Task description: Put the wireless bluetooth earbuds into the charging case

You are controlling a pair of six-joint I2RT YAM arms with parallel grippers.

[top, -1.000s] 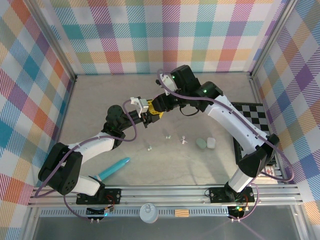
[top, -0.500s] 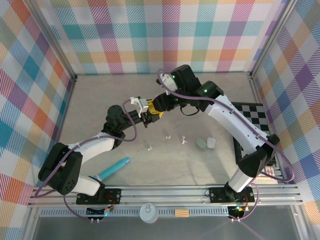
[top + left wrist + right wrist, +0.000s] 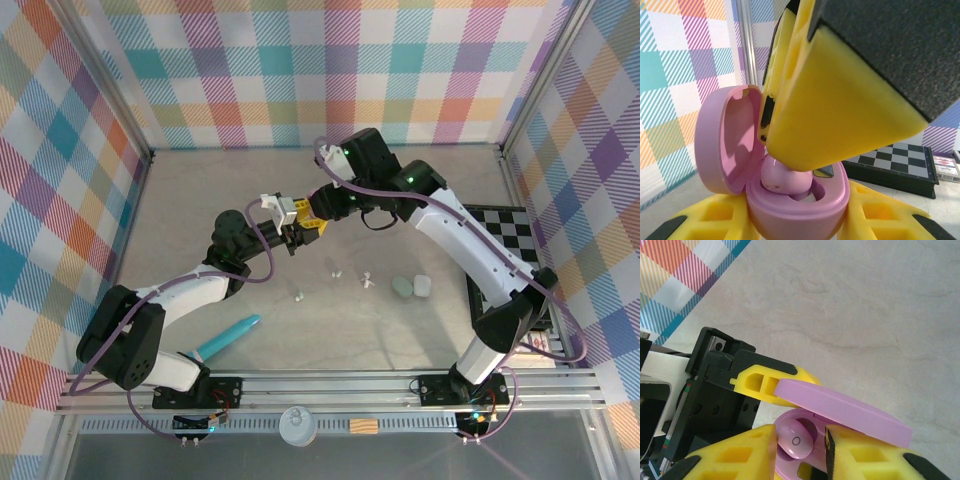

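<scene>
1. Left gripper (image 3: 797,221) clenches the open purple case (image 3: 850,415), base cut off.
2. Right gripper (image 3: 800,442) straddles the purple earbud (image 3: 793,439) inside; grip unclear.
3. Loose earbuds (image 3: 337,272) at 5 o'clock; grey table (image 3: 200,180), plaid walls (image 3: 300,60).

table (image 3: 200,200) bears earbuds (image 3: 367,281), two cases (image 3: 402,288), turquoise stick (image 3: 228,337), chessboard (image 3: 510,235).

— How's the light?
— Bright and even from overhead. The arms cast only faint, soft shadows on the table (image 3: 200,200).
— Sharpness?
— The top view is crisp, though the rails bow at the edges. In the left wrist view, the yellow finger (image 3: 840,115) at 1 o'clock is soft, and the purple case (image 3: 735,140) shows a sheen.
</scene>
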